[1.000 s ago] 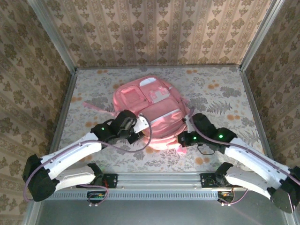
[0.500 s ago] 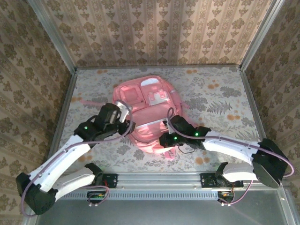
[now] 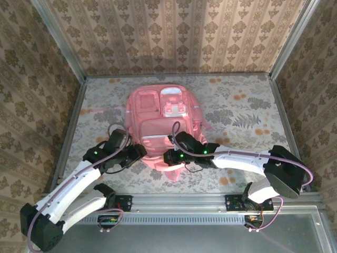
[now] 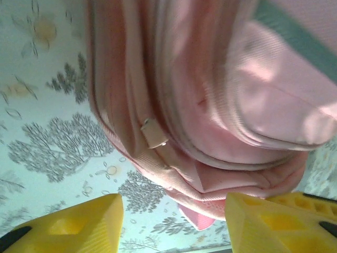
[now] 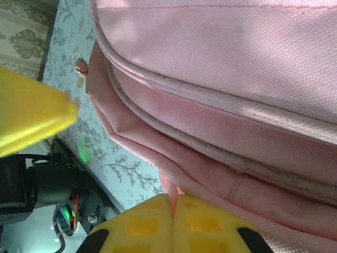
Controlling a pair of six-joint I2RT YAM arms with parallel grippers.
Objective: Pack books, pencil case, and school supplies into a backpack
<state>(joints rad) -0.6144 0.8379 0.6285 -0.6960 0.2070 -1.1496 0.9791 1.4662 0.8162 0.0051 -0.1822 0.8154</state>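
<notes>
- Roughly at the middle of the surface lies the backpack, pink and front up, with its top toward the far edge and its bottom toward the near edge. Lighter pink pockets face up, and what is inside cannot be told.
- The right gripper has its 2 yellow fingers pressed together on a thin pink strip at the backpack's bottom edge, close to the near edge of the surface.
- The left gripper has its 2 yellow fingers standing apart and clamping nothing, just beside the backpack's lower left side. A pale zip tag sits on the seam ahead of it.
- The surface carries a pale floral print. Patterned walls close it in on 3 sides, and a metal rail runs along the near edge.
</notes>
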